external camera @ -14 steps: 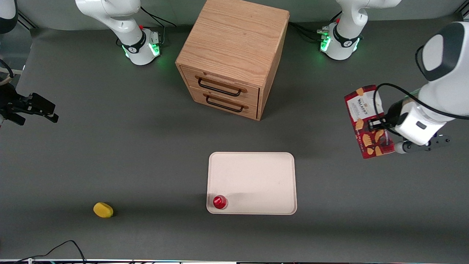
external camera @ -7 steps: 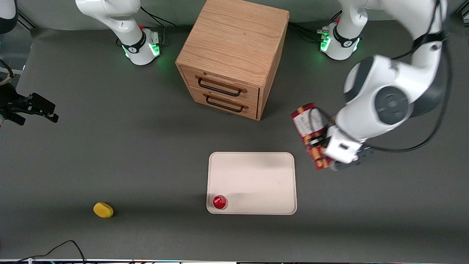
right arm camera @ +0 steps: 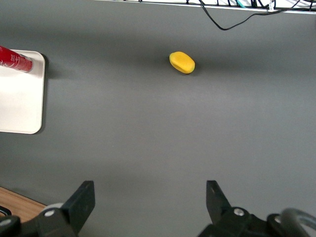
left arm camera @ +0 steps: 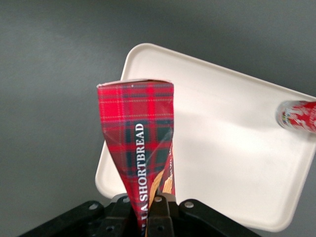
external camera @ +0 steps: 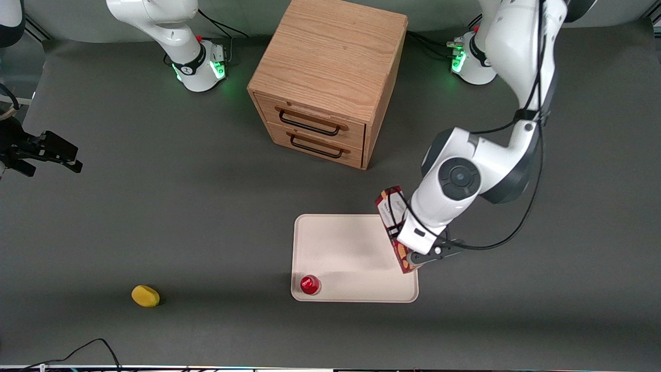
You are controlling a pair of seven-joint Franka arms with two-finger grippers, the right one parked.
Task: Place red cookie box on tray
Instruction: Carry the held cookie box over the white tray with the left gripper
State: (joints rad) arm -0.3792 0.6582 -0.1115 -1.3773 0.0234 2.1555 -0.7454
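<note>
The red cookie box (external camera: pixel 391 217), a long tartan carton with tan cookie pictures, hangs in the air over the tray's (external camera: pixel 351 248) edge toward the working arm's end of the table. My gripper (external camera: pixel 400 238) is shut on its middle, the box standing on edge between the fingers. In the left wrist view the red cookie box (left arm camera: pixel 140 143) reads "SHORTBREAD" and rises from my gripper (left arm camera: pixel 150 215), with the cream-white tray (left arm camera: pixel 232 148) beneath it.
A small red cap-like object (external camera: pixel 310 284) stands on the tray's corner nearest the front camera. The wooden two-drawer cabinet (external camera: pixel 330 77) sits farther from the camera than the tray. A yellow lemon-like object (external camera: pixel 145 296) lies toward the parked arm's end.
My gripper has carried the red cookie box from the working arm's end of the table toward the tray, and it now hangs over the tray's edge.
</note>
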